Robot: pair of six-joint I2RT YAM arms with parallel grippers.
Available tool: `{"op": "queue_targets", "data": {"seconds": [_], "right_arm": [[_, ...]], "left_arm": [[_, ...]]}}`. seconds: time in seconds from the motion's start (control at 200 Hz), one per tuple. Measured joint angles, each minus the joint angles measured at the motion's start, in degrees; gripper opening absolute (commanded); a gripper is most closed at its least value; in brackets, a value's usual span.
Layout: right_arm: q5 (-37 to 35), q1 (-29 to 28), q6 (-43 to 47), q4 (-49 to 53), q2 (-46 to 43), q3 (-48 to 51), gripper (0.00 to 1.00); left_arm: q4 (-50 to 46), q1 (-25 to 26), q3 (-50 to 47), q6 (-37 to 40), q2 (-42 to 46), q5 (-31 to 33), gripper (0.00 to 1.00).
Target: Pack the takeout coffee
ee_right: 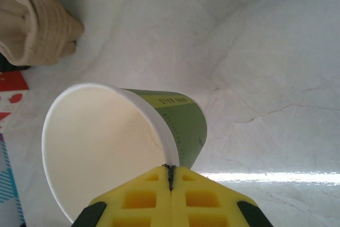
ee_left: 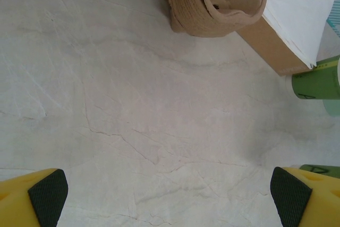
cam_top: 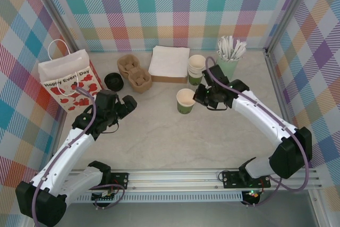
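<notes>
The takeout coffee cup [cam_top: 185,101], dark green with a cream-white rim and inside, is held empty in the air above the table's middle. My right gripper [cam_top: 199,97] reaches it from the right and is shut on its rim. In the right wrist view the yellow fingers [ee_right: 143,198] pinch the cup's wall [ee_right: 183,120] at the near rim, one inside and one outside, with the right gripper [ee_right: 170,171] closed tight. My left gripper [cam_top: 127,104] hangs open over bare table to the cup's left. Its fingertips [ee_left: 48,190] stand far apart with nothing between them.
A white gift bag with red hearts [cam_top: 66,78] stands at the left. Along the back lie a black round lid [cam_top: 113,81], brown cardboard cup carriers [cam_top: 134,72], a box of white napkins [cam_top: 169,62], stacked cups [cam_top: 196,67] and a pale-green holder of white sticks [cam_top: 229,57].
</notes>
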State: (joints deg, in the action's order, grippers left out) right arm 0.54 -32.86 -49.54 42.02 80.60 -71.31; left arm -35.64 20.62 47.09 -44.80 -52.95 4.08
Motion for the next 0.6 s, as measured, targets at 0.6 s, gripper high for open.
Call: {"op": "queue_targets", "data": {"seconds": [0.6], "right_arm": [[-0.04, -4.0, -1.99, -7.65, 5.97, 7.15, 0.11]], "left_arm": [[-0.26, 0.0, 0.0, -2.34, 0.57, -0.09, 1.0]]}}
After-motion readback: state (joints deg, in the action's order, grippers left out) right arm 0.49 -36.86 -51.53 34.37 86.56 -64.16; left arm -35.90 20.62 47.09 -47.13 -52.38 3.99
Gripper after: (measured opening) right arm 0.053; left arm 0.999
